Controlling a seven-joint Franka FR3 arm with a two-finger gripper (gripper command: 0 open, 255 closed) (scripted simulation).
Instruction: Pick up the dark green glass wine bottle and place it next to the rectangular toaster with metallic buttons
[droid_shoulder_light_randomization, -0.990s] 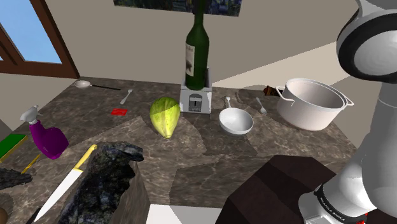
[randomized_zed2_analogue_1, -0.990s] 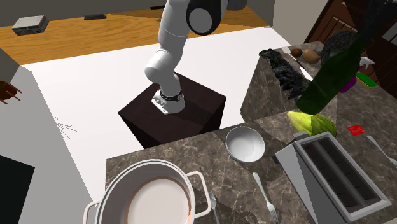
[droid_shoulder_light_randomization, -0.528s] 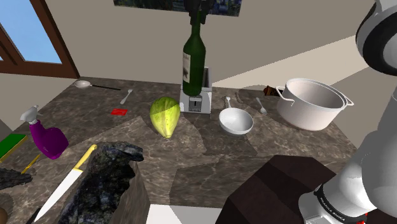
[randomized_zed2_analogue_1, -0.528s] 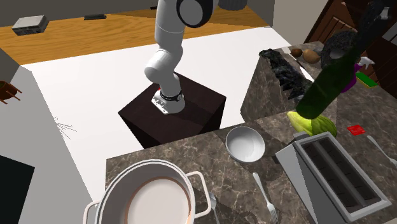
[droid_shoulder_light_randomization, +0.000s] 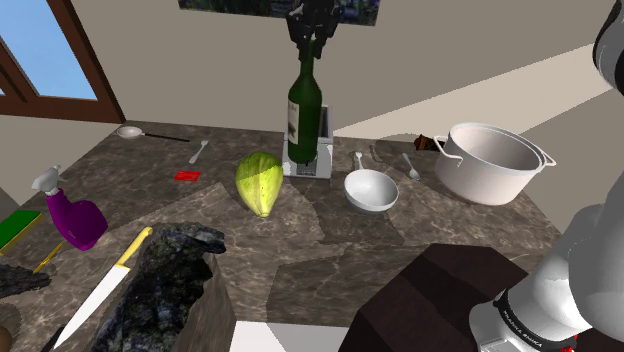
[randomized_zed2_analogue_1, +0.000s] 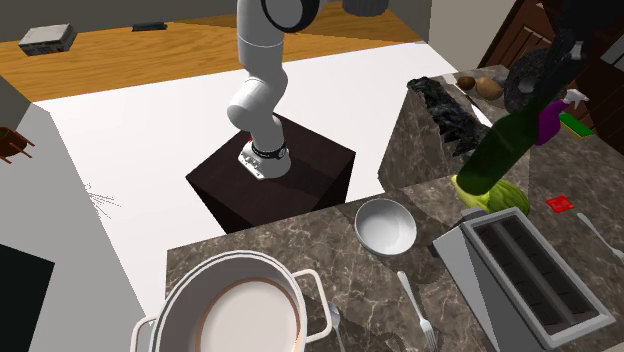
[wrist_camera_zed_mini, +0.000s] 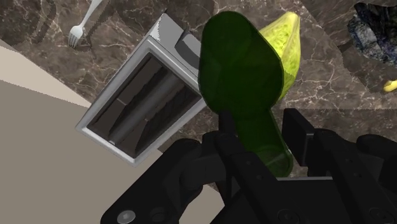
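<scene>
The pincer (droid_shoulder_light_randomization: 309, 42) was pinching the neck of the dark green wine bottle (droid_shoulder_light_randomization: 303, 105), one black finger (wrist_camera_zed_mini: 298, 137) on each side of the glass. The bottle hung roughly upright, its base low over the marbled counter (droid_shoulder_light_randomization: 330, 250), just beside the silver two-slot toaster (wrist_camera_zed_mini: 143, 108) and between it and a yellow-green leafy head (droid_shoulder_light_randomization: 259, 183). The base did not touch the counter; in the shoulder view it was clearly above it. A white bowl (droid_shoulder_light_randomization: 371, 192) sat near the toaster on the side away from the bottle, and a large white pot (droid_shoulder_light_randomization: 490, 165) stood beyond the bowl.
</scene>
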